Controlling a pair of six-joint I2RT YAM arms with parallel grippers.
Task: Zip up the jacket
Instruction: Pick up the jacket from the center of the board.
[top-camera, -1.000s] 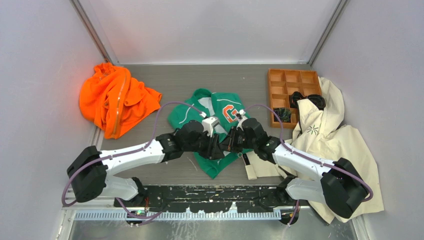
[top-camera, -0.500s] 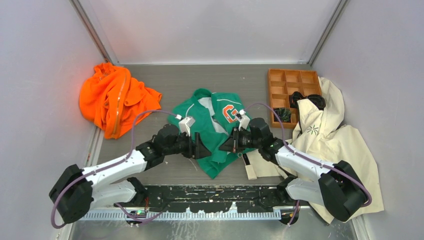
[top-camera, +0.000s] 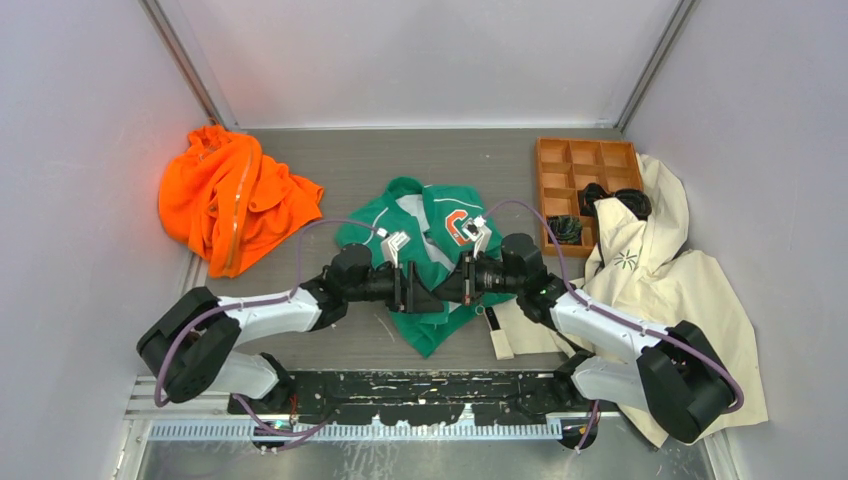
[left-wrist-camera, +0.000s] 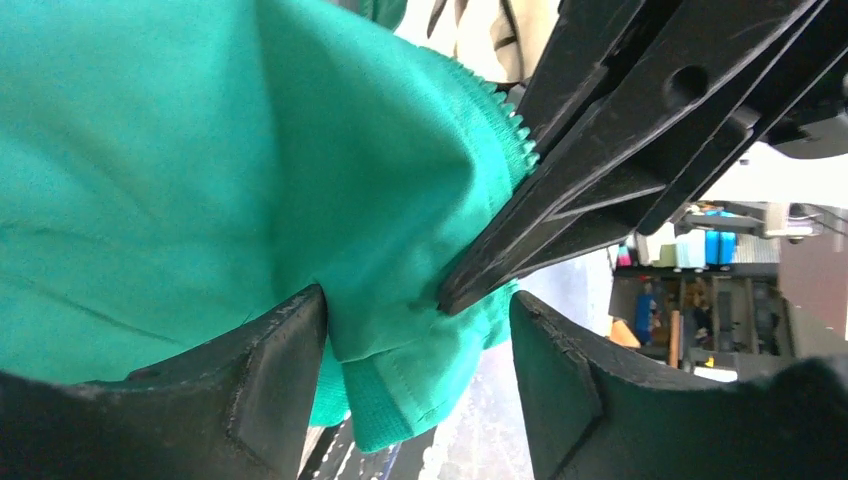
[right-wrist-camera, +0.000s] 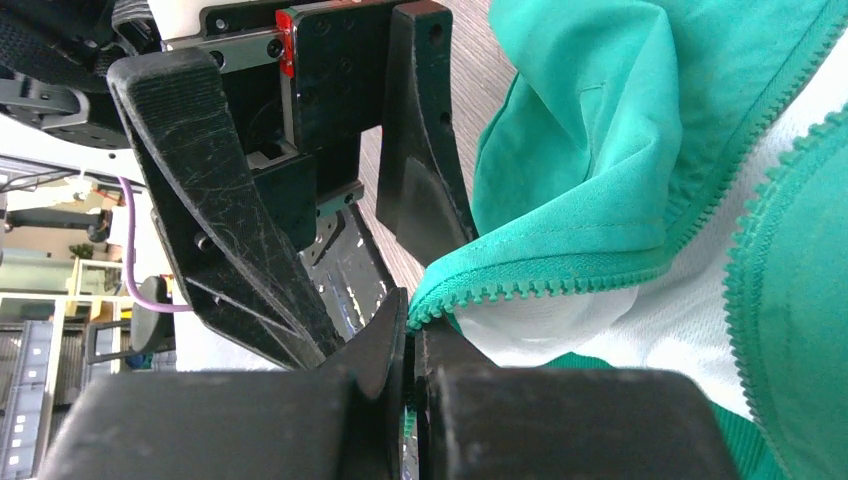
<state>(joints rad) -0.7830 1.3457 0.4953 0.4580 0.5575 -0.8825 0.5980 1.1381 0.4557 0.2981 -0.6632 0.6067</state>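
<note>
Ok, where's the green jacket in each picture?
Top external: jacket in the middle, between the arms.
Left wrist: fills the left side and centre.
Right wrist: fills the right side.
Shared landmark: the right fingers pinching its zipper edge, upper right in left wrist, bottom centre in right wrist.

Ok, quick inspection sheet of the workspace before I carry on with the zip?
Surface: grey wood-grain table, crowded with garments.
Job's things: green track jacket lies centre, front open, zipper undone.
Clutter: crumpled bright orange garment far left; cream coat right, beside a wooden compartment tray holding black items.
Jaws: left jaws open, straddling the jacket's hem; right jaws shut on its zipper edge.
Cables: purple cables loop over both forearms.
Surroundings: pale enclosure walls; shelves and furniture seen beyond.
</note>
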